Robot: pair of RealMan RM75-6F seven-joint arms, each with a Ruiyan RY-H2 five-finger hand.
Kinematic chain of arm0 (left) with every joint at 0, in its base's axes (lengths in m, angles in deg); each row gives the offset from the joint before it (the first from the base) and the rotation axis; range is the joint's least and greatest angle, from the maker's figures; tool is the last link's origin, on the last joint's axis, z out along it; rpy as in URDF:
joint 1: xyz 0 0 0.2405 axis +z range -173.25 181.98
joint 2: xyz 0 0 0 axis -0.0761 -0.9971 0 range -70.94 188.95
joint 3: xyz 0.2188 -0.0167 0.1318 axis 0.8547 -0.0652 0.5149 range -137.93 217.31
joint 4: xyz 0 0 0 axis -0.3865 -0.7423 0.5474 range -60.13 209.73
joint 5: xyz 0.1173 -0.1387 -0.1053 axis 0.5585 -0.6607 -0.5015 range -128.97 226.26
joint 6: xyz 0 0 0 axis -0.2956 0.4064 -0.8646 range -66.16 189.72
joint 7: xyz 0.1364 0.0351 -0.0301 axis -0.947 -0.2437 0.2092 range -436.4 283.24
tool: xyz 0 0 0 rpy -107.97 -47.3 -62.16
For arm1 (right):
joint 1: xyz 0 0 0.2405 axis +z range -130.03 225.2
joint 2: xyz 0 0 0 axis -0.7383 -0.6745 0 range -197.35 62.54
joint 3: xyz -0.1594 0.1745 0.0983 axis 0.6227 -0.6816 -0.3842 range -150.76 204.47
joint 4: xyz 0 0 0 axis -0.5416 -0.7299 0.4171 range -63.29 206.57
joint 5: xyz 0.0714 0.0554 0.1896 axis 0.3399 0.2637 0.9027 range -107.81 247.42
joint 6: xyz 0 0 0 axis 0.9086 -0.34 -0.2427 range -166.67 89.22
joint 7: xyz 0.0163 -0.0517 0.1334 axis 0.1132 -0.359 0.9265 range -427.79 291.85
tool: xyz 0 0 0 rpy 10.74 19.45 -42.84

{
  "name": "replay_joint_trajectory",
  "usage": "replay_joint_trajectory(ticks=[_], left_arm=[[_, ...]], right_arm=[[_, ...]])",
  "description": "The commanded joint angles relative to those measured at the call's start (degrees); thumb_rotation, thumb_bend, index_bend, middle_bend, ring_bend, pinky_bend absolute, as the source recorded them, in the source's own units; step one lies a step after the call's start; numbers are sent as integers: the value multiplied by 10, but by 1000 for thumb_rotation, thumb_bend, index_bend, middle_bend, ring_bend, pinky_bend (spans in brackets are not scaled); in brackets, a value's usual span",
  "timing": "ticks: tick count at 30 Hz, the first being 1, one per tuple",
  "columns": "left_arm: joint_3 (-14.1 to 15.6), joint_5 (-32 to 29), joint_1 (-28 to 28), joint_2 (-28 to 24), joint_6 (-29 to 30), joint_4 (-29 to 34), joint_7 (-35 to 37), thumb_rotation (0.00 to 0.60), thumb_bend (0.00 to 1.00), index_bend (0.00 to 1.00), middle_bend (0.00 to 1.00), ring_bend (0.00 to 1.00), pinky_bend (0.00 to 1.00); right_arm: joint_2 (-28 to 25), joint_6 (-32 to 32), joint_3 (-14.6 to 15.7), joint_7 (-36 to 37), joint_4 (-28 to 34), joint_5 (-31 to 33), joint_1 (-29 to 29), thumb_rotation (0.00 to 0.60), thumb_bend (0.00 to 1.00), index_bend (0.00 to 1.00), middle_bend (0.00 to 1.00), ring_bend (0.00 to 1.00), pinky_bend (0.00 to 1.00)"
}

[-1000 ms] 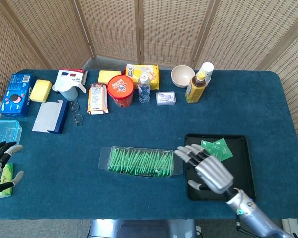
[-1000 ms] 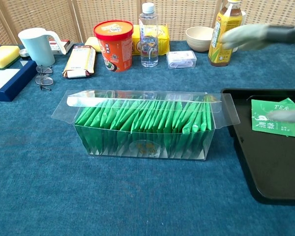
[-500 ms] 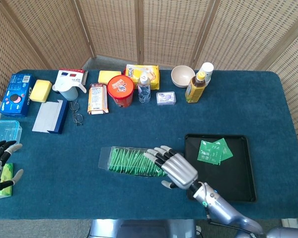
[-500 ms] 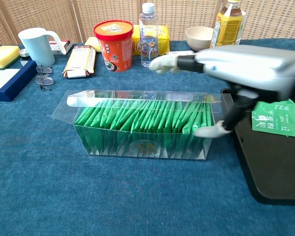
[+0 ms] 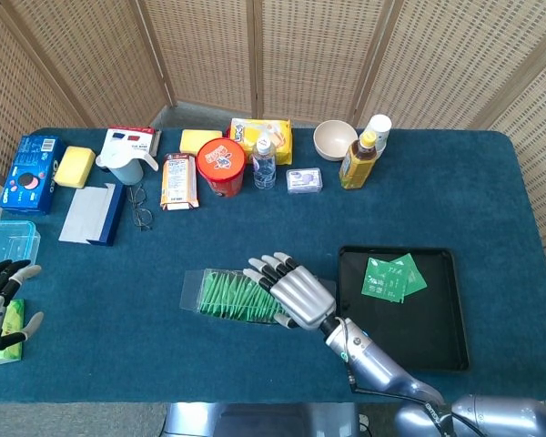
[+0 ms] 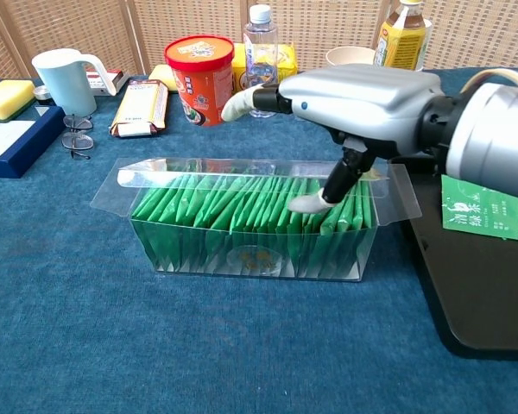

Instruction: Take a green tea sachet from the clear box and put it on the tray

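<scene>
So the blue counter is the biggest thing here, and everything sits on it. Off to the right hand's outer side is the black tray, which already has green packets lying flat in it, touching each other.

The clear box sits directly under the right hand, its long axis running left-right across the counter, so at a slant to the arm reaching in. It's packed with green tea sachets standing on edge in a row along that axis, with their top edges pointing up at the palm.

The right hand itself hovers over the tray-side half of the box with its fingers apart and nothing held. In the chest view one fingertip hangs down to about the tops of the sachets; I can't tell for sure if it's actually touching one. The other fingers stretch out over the far wall of the box.

The left hand is way off at the opposite edge of the counter, well apart from the box, fingers loosely spread, holding nothing as far as I can see. So the right one is obviously the nearer hand, and my guess is the pick comes straight down, pinching a sachet across its thin side.
</scene>
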Motion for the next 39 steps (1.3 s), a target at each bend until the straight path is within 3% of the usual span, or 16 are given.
replay_joint_trajectory(ticks=[1, 14, 24, 39], left_arm=[[0, 0, 1, 0, 1, -1, 1, 600, 268, 196, 166, 108, 248], [5, 4, 7, 0, 9, -11, 17, 600, 268, 196, 166, 107, 247], [5, 11, 8, 2, 14, -20, 28, 600, 268, 196, 166, 106, 248], [4, 15, 12, -4, 26, -15, 29, 600, 268, 196, 166, 103, 248]], right_arm=[[4, 6, -1, -21, -6, 18, 10, 600, 303, 118, 95, 128, 161], [-2, 29, -6, -57, 11, 62, 33, 600, 387, 165, 114, 145, 172], [-28, 41, -15, -54, 37, 84, 45, 600, 395, 190, 116, 157, 174], [-51, 16, -37, -43, 23, 144, 94, 600, 489, 260, 134, 177, 174]])
